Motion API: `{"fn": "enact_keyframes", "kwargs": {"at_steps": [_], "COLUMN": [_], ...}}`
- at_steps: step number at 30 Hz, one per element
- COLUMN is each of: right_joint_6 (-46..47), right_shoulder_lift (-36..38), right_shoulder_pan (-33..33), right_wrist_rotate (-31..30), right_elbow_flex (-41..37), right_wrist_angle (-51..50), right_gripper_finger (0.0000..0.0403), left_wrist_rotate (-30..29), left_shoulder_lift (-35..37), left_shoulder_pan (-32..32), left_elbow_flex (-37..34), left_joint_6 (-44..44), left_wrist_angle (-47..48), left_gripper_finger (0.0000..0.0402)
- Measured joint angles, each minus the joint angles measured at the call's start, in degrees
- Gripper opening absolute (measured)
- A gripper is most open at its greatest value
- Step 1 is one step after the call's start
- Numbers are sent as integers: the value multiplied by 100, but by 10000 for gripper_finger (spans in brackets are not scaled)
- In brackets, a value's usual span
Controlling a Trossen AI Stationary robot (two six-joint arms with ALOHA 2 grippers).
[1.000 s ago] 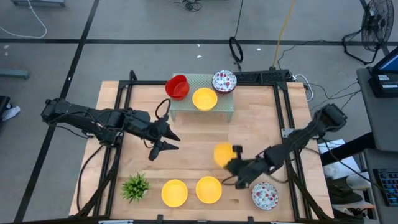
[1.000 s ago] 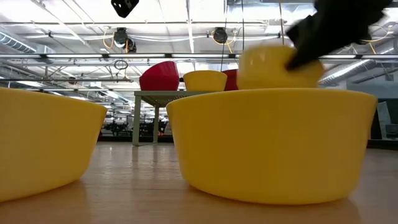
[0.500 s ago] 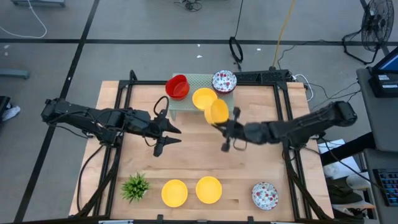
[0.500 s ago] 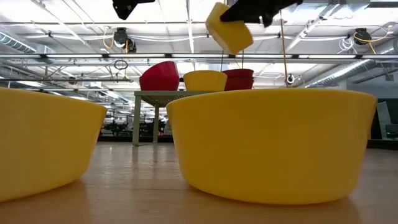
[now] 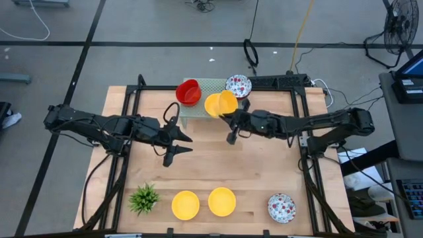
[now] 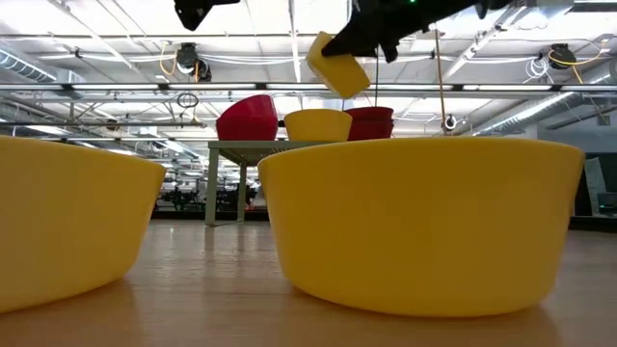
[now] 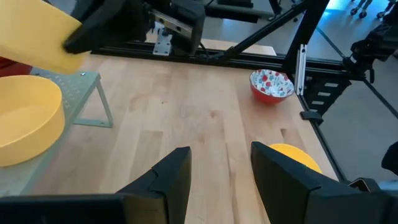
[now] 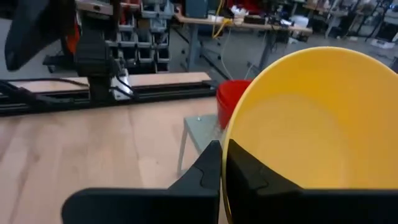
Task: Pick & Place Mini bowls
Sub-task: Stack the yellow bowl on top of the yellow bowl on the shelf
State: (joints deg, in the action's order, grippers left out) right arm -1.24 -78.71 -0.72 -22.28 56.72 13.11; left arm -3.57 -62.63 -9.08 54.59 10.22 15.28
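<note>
My right gripper [image 5: 229, 114] is shut on a yellow mini bowl [image 5: 229, 102], which hangs tilted over a small green stand [image 5: 242, 109] at the table's far edge. On that stand rest a red bowl [image 5: 188, 92], a yellow bowl [image 5: 213, 105] and a white floral bowl [image 5: 238, 86]. Two more yellow bowls [image 5: 186, 205] [image 5: 221, 201] and another floral bowl [image 5: 281, 207] sit on their bases along the near edge. My left gripper [image 5: 176, 147] waits open above the table's middle left, holding nothing. My right gripper pinches the yellow bowl's rim [image 8: 225, 148], one finger outside the wall [image 8: 208, 171] and one inside [image 8: 249, 175]. The fingers come about level from the table's right side. The bowl [image 6: 337, 66] is lifted clear and tilted above the stand.
A small spiky green plant [image 5: 144, 197] stands at the near left. A black frame [image 5: 301, 132] runs along the table's sides. Bare wood lies between the stand and the near row of bowls.
My right gripper has swung from the near right of the table up and toward the far edge, carrying the yellow bowl to above the green stand; the bowl has tipped on the way. My left gripper has turned a little in place.
</note>
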Motion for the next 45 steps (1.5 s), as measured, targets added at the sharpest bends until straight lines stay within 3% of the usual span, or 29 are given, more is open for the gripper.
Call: {"fn": "enact_keyframes", "kwargs": {"at_steps": [4,10,18,29,45], "right_joint_6": [-226,-575,-552,-550,-567], "right_shoulder_lift": [-239,-494,-755,-757,-757], "right_shoulder_pan": [-65,-198,-401,-500,-499], "right_wrist_rotate": [2,-10,-15,-7,-4], "right_elbow_flex": [73,130,128,123,123], "right_wrist_angle": [-43,679,641,629,546], "right_gripper_finger": [0,0,0,2,40], "left_wrist_rotate": [0,0,0,0,0], "left_shoulder_lift": [0,0,0,0,0], "left_shoulder_pan": [0,0,0,0,0], "left_elbow_flex": [0,0,0,0,0], "left_joint_6": [2,4,4,15,46], "left_wrist_angle": [-1,4,128,274,305], "left_gripper_finger": [168,168,168,168,168]}}
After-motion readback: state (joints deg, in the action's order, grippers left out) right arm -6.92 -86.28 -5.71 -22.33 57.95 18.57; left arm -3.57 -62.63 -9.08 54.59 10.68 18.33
